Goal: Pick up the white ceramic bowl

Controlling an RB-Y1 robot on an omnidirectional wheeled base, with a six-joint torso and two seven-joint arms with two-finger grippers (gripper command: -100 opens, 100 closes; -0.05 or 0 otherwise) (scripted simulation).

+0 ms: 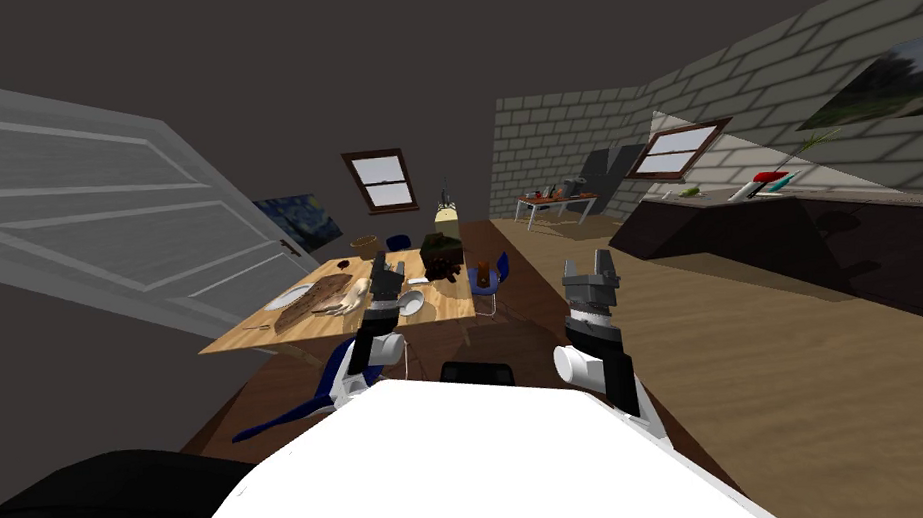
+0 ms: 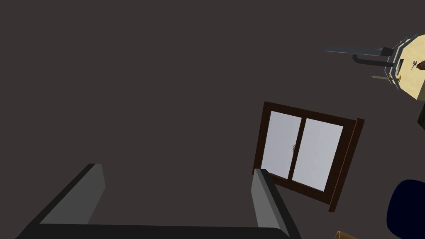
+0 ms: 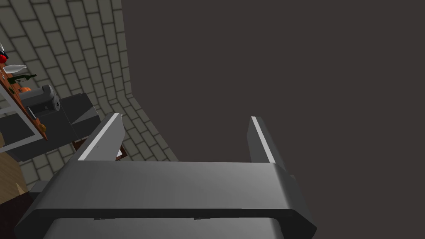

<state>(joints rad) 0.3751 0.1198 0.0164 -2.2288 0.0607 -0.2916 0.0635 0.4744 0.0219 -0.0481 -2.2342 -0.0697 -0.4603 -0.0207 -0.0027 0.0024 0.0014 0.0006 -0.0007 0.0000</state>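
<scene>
While left tool (image 1: 385,268) and right tool (image 1: 590,266) stand open, tilt the left down over the white bowl (image 1: 411,302) at its five o'clock on the counter (image 1: 447,302).

Bench (image 1: 304,331) ahead, left of centre. On it: bowl (image 1: 411,302) near the right end, plate (image 1: 285,299) at the left end. Left gripper (image 1: 382,269) just left of the bowl. Chair (image 1: 488,274) to the bench's right. Second bench (image 1: 749,233) along the right wall.

Left gripper (image 1: 383,264), right gripper (image 1: 588,261) raised, both spread apart.
</scene>
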